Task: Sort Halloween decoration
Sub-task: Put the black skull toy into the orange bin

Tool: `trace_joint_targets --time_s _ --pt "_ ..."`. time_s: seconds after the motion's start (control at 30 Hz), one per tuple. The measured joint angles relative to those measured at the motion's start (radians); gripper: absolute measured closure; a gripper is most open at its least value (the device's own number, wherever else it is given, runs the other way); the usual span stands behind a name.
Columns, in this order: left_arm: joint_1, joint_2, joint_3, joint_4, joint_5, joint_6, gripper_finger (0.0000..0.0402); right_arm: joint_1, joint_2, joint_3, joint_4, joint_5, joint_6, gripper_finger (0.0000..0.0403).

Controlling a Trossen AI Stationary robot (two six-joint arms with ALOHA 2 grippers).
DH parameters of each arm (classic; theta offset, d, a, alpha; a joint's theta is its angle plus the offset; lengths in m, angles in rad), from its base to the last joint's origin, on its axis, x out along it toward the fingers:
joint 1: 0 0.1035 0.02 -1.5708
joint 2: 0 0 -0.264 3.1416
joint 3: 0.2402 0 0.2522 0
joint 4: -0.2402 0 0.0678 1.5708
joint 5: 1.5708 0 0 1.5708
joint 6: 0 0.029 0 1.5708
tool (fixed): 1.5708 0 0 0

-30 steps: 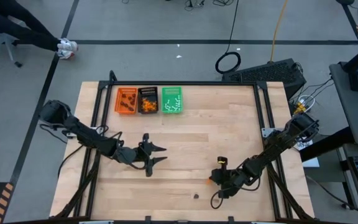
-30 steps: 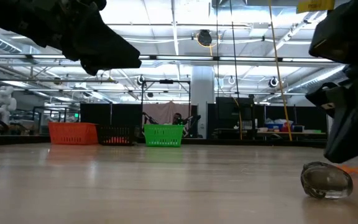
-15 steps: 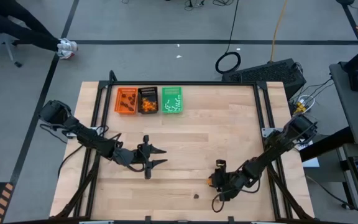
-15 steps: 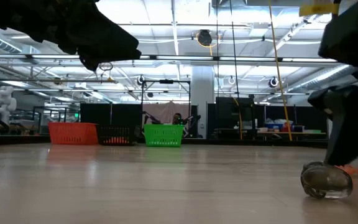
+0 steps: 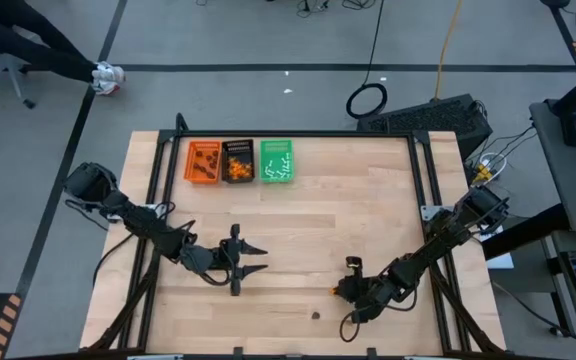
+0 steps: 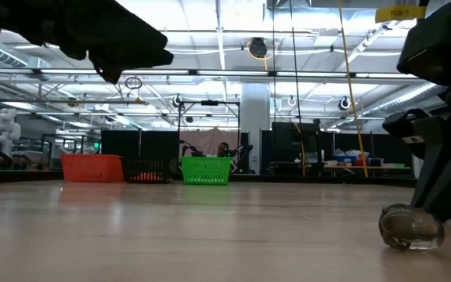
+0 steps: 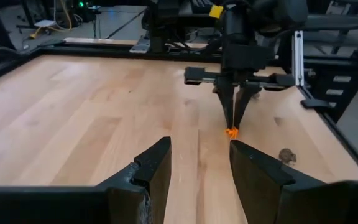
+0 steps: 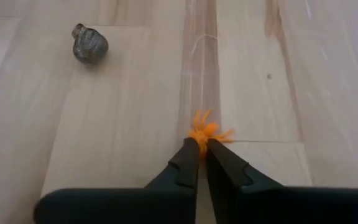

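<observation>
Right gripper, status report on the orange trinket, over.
Right gripper shut on orange trinket, at table. Left gripper open, hovering clear. Dark trinket lies loose nearby.

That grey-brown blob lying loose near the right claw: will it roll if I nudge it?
Probably. The grey-brown blob looks rounded and lumpy, so a nudge may send it wobbling off unevenly. It seems small and light, resting free on the smooth wooden table, so likely to skid too.

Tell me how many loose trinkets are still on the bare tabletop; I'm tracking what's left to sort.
2. An orange trinket sits pinched at the right gripper tips; a dark brown trinket lies apart beside it near the table's front edge. Others could be hidden under the arms.
</observation>
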Motion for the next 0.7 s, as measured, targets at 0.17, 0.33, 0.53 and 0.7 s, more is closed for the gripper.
trace_joint_targets --time_s 0.17,0.33,0.53,0.7 --pt "-0.006 0.101 0.089 0.0 0.011 0.119 0.024 -0.012 -0.022 -0.002 -0.009 0.008 -0.014 0.04" --pt "-0.006 0.218 0.201 -0.007 0.063 0.165 0.024 -0.02 -0.088 -0.007 -0.027 0.033 -0.041 0.0402" --pt "-0.007 0.344 0.321 -0.005 0.157 0.165 0.024 -0.019 -0.184 -0.005 -0.031 0.093 -0.12 0.0402" --pt "-0.015 0.448 0.423 -0.01 0.191 0.193 0.024 -0.019 -0.267 -0.004 -0.036 0.174 -0.2 0.0403"
